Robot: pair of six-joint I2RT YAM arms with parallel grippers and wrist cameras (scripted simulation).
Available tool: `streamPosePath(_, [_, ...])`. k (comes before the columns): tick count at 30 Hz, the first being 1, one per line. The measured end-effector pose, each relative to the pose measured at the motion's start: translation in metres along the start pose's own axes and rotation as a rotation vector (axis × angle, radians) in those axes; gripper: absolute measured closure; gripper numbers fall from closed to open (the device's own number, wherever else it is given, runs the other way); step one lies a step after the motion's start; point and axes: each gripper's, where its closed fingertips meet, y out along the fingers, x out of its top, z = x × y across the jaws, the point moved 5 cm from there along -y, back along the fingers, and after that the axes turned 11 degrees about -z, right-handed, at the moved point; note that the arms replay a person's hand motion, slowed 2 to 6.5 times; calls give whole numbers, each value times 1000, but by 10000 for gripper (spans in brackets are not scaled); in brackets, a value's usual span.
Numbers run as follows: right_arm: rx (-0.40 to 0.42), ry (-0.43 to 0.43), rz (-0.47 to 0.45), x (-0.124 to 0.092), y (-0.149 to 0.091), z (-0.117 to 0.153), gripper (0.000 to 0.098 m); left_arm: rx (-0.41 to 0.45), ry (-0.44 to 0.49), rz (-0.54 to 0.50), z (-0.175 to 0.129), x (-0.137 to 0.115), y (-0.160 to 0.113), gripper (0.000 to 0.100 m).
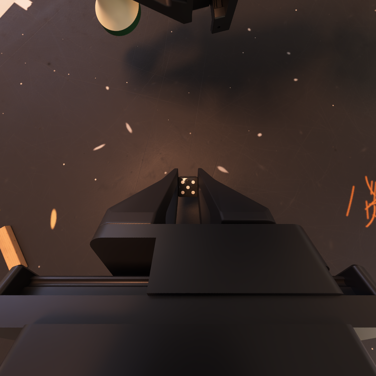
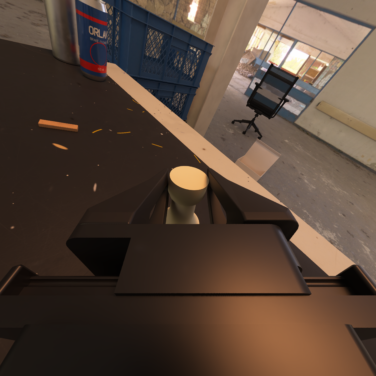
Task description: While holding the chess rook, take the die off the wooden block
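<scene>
My left gripper (image 1: 187,173) is shut on a small black die (image 1: 187,186) with white pips and holds it above the dark table. The wooden block (image 1: 11,247) lies at the lower left edge of the left wrist view, apart from the die; it also lies flat on the table in the right wrist view (image 2: 58,125), with nothing on it. My right gripper (image 2: 188,173) is shut on the cream chess rook (image 2: 188,188), held above the table near its pale edge. The rook's base, cream with a green bottom edge, shows at the top of the left wrist view (image 1: 118,17), beside the right gripper's fingers (image 1: 220,16).
A blue and red spray can (image 2: 93,40) and a silver cylinder (image 2: 62,30) stand at the table's far corner. Blue crates (image 2: 162,57) stand past the table's pale edge (image 2: 183,130). An office chair (image 2: 266,97) and a white box (image 2: 258,158) are on the floor.
</scene>
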Motion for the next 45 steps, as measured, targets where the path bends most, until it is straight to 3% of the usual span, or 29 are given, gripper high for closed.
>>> streamPosePath(18, [-37, 1, -1, 1, 1, -4, 669, -15, 8, 11, -4, -3, 13, 843])
streamPosePath(33, [-55, -7, 22, -3, 1, -5, 669, 9, 4, 3, 4, -4, 5, 843])
streamPosePath(39, [-63, -11, 25, -3, 1, -6, 669, 50, 15, -60, 10, 0, -8, 843])
streamPosePath(45, [-63, -16, 25, -2, 1, -5, 669, 96, 22, -203, 20, 9, -28, 843])
